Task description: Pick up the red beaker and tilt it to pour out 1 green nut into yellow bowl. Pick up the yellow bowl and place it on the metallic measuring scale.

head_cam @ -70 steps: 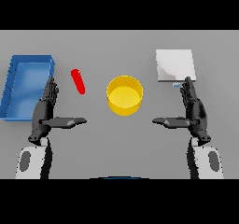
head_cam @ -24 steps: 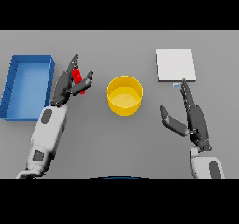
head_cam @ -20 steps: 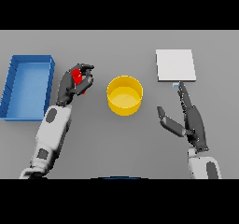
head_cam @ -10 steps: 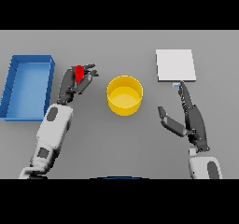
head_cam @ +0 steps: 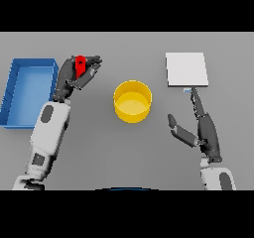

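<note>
Nearest me, R side: my right hand sits idle over the grey desk, fingers straight and close together, thumb splayed toward centre, holding nothing. Its fingertips reach close to the near edge of the flat square metallic measuring scale, which is empty.

Mid desk, between both arms: the round yellow plastic bowl, upright. I can't see any nut inside it.

Far L: my left hand has its fingers and thumb curled round the small red cylindrical beaker, which looks lifted off the desk, just beside the open blue rectangular tray and well apart from the bowl. Green nut not visible from here; presumably inside the beaker.

So I judge step 1 is in hand: grasp done, pour not yet. Next I need to carry the beaker R-ward until its mouth is over the bowl, then tilt slowly so only 1 nut drops. Bowl-to-scale move comes after, prob. w/ the right hand.
</note>
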### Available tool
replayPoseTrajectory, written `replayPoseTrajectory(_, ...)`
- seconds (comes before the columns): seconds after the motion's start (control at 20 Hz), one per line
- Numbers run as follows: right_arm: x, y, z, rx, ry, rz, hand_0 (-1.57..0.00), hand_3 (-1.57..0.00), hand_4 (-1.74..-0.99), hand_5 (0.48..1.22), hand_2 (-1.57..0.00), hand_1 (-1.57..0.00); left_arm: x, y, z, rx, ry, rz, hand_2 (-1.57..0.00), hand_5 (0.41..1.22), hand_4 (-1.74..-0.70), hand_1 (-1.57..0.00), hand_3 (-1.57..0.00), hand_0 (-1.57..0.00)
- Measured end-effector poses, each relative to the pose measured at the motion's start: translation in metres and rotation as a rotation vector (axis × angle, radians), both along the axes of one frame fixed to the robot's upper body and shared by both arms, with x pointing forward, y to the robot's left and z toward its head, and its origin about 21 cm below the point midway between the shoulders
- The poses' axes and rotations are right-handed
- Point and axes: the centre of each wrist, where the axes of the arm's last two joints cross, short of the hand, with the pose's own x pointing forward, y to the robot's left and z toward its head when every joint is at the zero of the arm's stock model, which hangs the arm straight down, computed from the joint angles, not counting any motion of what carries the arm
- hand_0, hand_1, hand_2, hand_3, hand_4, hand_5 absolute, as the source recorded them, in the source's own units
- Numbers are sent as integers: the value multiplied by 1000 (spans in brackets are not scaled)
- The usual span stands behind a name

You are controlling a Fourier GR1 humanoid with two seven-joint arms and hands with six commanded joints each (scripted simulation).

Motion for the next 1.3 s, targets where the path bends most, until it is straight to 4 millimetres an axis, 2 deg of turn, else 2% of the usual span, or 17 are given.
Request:
replayPoseTrajectory(0.2, 2, -2, 1, -11, -10, 8, 1, 1, -1213, 662, 1, 1, -2, 9, 5, 69, -9, -23, -1561, 1138, -1727, -1560, -1556, -1559)
replayPoseTrajectory(0.45, 2, -3, 4, -19, 18, -6, 1, 1, -1190, 658, 1, 1, 1, 6, 32, 373, -50, -92, -1568, 1120, -1737, -1567, -1566, -1567)
replayPoseTrajectory(0.55, 2, -3, 7, -19, 10, -2, 1, 1, -1183, 663, 1, 1, 3, -2, 45, 516, -59, -140, -1569, 1127, -1738, -1569, -1568, -1569)
replayPoseTrajectory(0.65, 0, 0, 1, -23, 42, 5, 1, 1, -1178, 667, 1, 1, 4, -11, 57, 640, -78, -179, -1570, 1134, -1739, -1569, -1569, -1569)
replayPoseTrajectory(0.8, 0, 1, 2, -9, 20, 25, 1, 1, -1181, 669, 1, 1, 9, -30, 68, 836, -104, -228, -1570, 1162, -1740, -1570, -1570, -1570)
replayPoseTrajectory(1.0, -2, 0, 2, 6, 35, 10, 1, 1, -1187, 676, 1, 1, 9, -52, 78, 1132, -162, -306, -1571, 1197, -1741, -1571, -1571, -1571)
replayPoseTrajectory(1.05, -2, 4, 2, 8, 34, 13, 1, 1, -1191, 675, 1, 1, 9, -60, 78, 1194, -162, -323, -1571, 1202, -1689, -1571, -1571, -1571)
replayPoseTrajectory(1.2, -4, 3, 4, 22, 38, 7, 1, 1, -1195, 671, 1, 1, 14, -69, 84, 1399, -183, -388, -1571, 1211, -1710, -1571, -1383, -1571)
replayPoseTrajectory(1.3, -6, 4, 0, 49, 58, 6, 1, 1, -1197, 659, 1, 1, 17, -76, 91, 1518, -224, -436, -1571, 1215, -1717, -1571, -1349, -1571)
